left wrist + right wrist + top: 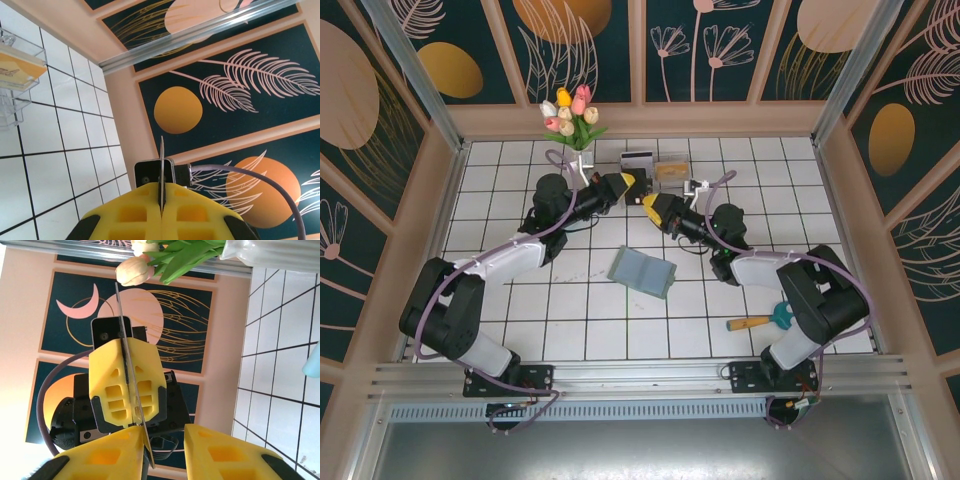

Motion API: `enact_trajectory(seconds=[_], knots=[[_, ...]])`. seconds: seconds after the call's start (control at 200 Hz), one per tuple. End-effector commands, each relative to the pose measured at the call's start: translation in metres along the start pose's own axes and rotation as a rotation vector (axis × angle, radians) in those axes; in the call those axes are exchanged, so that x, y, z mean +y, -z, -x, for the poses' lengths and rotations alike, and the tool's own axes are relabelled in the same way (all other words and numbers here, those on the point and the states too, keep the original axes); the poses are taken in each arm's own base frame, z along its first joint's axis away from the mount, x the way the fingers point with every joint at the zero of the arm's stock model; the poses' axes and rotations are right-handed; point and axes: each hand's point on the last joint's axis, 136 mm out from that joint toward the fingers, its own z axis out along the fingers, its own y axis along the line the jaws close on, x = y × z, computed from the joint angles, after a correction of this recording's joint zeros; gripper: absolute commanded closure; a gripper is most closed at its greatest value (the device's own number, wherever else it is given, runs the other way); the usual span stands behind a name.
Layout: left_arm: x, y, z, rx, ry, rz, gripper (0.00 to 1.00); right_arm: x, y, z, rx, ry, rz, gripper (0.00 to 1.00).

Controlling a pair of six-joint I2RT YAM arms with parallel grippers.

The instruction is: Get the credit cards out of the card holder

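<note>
The card holder (642, 271) lies open on the tiles between the arms, sage-green outside and blue-grey inside. Above it, toward the back, the two grippers meet tip to tip. My left gripper (628, 186) is shut on a thin credit card (162, 160), seen edge-on between its yellow fingers (135, 215). In the right wrist view the same card (131, 390) reaches from the left gripper (127, 380) into my right gripper (165, 452). The right gripper stands open: the card's edge rests against its left finger (107, 455), with a wide gap to the other finger.
A vase of tulips (572, 120) stands at the back wall. Beside it are a clear plastic compartment box (672, 172) and a small light-grey item (637, 162). An orange-handled tool with a teal end (760, 320) lies near the right arm's base.
</note>
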Motion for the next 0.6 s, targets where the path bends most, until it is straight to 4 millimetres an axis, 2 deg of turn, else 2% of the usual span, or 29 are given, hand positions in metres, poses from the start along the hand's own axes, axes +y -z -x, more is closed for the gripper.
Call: enact_trajectory(seconds=[0.0,0.19,0.21,0.39,0.52,0.585,0.596], knots=[[-0.023,0.007,0.005,-0.024,-0.022,-0.07,1.0,0.02,-0.006,0.007,-0.023,0.03,0.076,0.73],[-0.02,0.008,0.003,-0.019,-0.014,-0.059,1.0,0.024,-0.008,0.01,-0.031,0.046,0.095,0.78],[-0.02,0.008,0.003,-0.019,-0.014,-0.057,1.0,0.025,-0.011,0.003,-0.015,0.045,0.1,0.79],[-0.012,0.004,0.001,-0.004,-0.007,-0.036,1.0,0.034,-0.009,0.002,-0.014,0.054,0.153,0.86],[-0.006,0.003,0.001,0.001,0.002,-0.012,1.0,0.031,-0.008,0.003,-0.021,0.065,0.142,0.99],[-0.001,0.004,0.001,0.002,-0.002,0.018,1.0,0.026,-0.008,0.004,-0.022,0.085,0.108,1.0],[-0.001,0.004,0.001,0.002,-0.006,0.023,0.97,0.024,-0.008,0.004,-0.023,0.088,0.099,1.0]])
